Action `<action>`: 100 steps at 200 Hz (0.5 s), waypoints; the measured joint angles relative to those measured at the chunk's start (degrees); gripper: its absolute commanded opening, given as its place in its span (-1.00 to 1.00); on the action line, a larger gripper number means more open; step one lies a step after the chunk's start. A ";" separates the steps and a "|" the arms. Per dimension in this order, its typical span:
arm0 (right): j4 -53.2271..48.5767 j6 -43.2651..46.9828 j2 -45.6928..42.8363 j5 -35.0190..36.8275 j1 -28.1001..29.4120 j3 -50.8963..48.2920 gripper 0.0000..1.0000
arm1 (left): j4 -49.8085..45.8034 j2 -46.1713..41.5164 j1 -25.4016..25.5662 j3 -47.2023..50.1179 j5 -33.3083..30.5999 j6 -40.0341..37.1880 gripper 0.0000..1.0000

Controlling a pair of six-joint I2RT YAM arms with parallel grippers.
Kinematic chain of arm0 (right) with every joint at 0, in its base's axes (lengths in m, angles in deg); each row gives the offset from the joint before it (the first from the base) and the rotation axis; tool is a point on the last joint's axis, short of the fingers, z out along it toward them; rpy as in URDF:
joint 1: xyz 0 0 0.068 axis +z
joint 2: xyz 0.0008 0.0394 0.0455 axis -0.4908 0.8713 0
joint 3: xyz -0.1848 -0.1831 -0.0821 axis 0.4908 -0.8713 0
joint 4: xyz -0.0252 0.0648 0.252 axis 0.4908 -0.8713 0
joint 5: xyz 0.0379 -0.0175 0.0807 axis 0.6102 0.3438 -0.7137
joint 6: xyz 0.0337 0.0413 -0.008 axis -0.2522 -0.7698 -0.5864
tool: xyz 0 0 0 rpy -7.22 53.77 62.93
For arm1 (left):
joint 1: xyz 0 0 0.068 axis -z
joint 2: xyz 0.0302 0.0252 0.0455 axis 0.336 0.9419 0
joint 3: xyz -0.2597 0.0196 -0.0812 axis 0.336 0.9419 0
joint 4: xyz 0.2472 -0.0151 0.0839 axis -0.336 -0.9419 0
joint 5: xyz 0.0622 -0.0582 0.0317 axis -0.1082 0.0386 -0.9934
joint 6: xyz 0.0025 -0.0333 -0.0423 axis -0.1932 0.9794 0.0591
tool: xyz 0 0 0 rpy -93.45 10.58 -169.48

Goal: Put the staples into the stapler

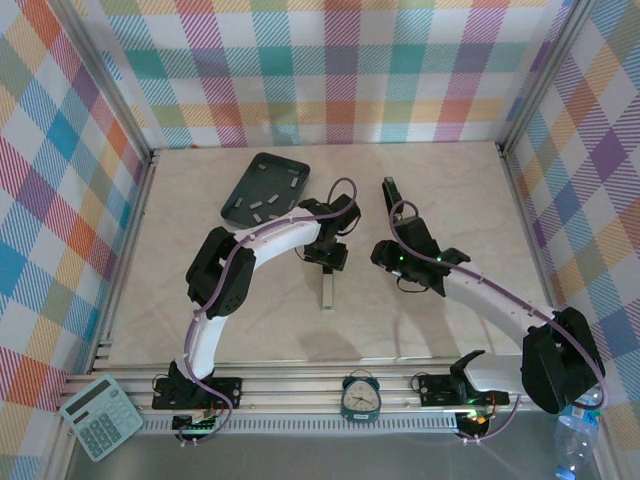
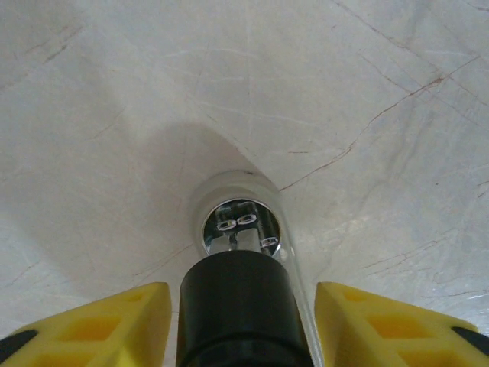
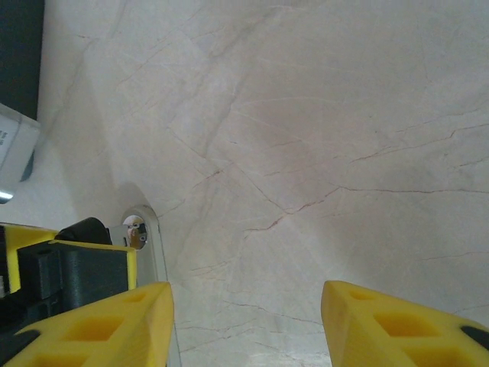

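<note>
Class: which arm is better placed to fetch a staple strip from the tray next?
Probably the right: the right gripper is open and empty, while the left gripper straddles the stapler. The staples lie in the tray.

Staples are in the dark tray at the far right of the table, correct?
No. The staples do lie in the dark tray, but it sits at the far left of the table, not the far right, as the top external view shows.

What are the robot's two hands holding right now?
The left hand sits around the stapler at its black end, but a real grip cannot be told. The right hand is open, holding nothing.
</note>
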 measured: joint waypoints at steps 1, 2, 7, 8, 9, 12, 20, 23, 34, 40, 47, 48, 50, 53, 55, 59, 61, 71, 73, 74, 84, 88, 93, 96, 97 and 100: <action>0.00 0.00 -0.04 0.02 0.00 0.00 0.06 | 0.02 0.00 0.00 -0.02 0.02 -0.04 -0.09; 0.00 0.00 -0.13 0.02 0.00 0.00 0.06 | 0.04 0.00 0.00 -0.04 0.00 -0.09 -0.10; 0.02 -0.02 -0.42 0.04 0.00 0.00 0.06 | 0.04 0.00 0.00 -0.13 0.00 -0.31 -0.15; 0.02 -0.02 -0.44 0.04 -0.02 0.00 0.06 | 0.02 0.00 0.00 -0.15 0.00 -0.39 -0.16; 0.02 -0.02 -0.52 0.04 -0.02 0.00 0.06 | 0.04 0.00 0.00 -0.17 -0.02 -0.35 -0.17; 0.02 -0.04 -0.66 0.07 -0.02 0.00 0.06 | 0.02 0.00 0.00 -0.24 0.00 -0.37 -0.20; 0.02 -0.07 -1.01 0.22 -0.02 0.00 0.06 | 0.02 0.00 0.00 -0.44 0.00 -0.74 -0.27; 0.02 -0.07 -1.05 0.24 -0.02 0.00 0.06 | 0.07 0.00 0.00 -0.50 -0.02 -0.79 -0.30; 0.02 -0.04 -1.11 0.39 -0.02 0.00 0.06 | 0.20 0.00 0.02 -0.55 0.04 -1.20 -0.44; 0.00 -0.04 -1.11 0.42 -0.04 0.00 0.06 | 0.17 0.00 0.02 -0.55 0.00 -1.49 -0.51; -0.02 -0.04 -1.11 0.46 -0.04 0.00 0.07 | 0.04 0.00 0.02 -0.55 -0.13 -1.66 -0.57; -0.02 -0.04 -1.11 0.46 -0.04 0.00 0.07 | 0.07 0.00 0.02 -0.55 -0.09 -1.60 -0.58; 0.00 -0.04 -1.11 0.48 -0.04 0.00 0.07 | 0.07 -0.02 0.00 -0.55 -0.20 -1.66 -0.59; 0.00 -0.02 -1.11 0.46 -0.04 0.00 0.07 | 0.15 -0.02 0.00 -0.55 -0.11 -1.64 -0.60; 0.00 -0.02 -1.11 0.48 -0.04 0.00 0.07 | 0.17 -0.02 0.00 -0.55 -0.04 -1.66 -0.61; 0.00 0.00 -1.11 0.46 -0.04 0.00 0.06 | 0.24 -0.02 0.00 -0.55 0.02 -1.70 -0.63; 0.00 0.00 -1.11 0.46 -0.02 0.00 0.06 | 0.26 -0.02 0.00 -0.55 0.02 -1.73 -0.63; 0.02 0.04 -1.11 0.46 -0.02 0.00 0.03 | 0.31 -0.13 0.00 -0.50 0.15 -1.99 -0.70; 0.04 0.07 -1.11 0.46 -0.04 0.00 0.03 | 0.33 -0.15 0.00 -0.48 0.20 -2.08 -0.70; 0.04 0.07 -1.11 0.46 -0.02 0.00 0.03 | 0.35 -0.15 0.00 -0.46 0.22 -2.10 -0.71; 0.31 0.48 -1.11 0.42 -0.04 0.00 0.02 | 0.76 -0.66 0.00 -0.09 0.50 -2.71 -0.73; 0.55 0.85 -1.11 0.39 -0.04 -0.02 0.02 | 1.11 -0.96 0.00 0.15 0.68 -2.97 -0.74; 1.16 1.75 -1.11 0.24 -0.04 -0.13 0.02 | 1.62 -1.49 0.00 0.59 0.96 -3.43 -0.74; 1.55 2.05 -1.11 0.15 -0.04 -0.20 0.02 | 1.97 -1.86 0.00 0.92 1.11 -3.74 -0.75; 1.68 2.21 -1.11 0.11 -0.04 -0.22 0.02 | 2.19 -2.12 0.00 1.11 1.31 -3.91 -0.75; 2.27 3.13 -1.14 -0.09 -0.04 -0.35 0.02 | 2.73 -2.54 -0.02 1.57 1.62 -4.28 -0.76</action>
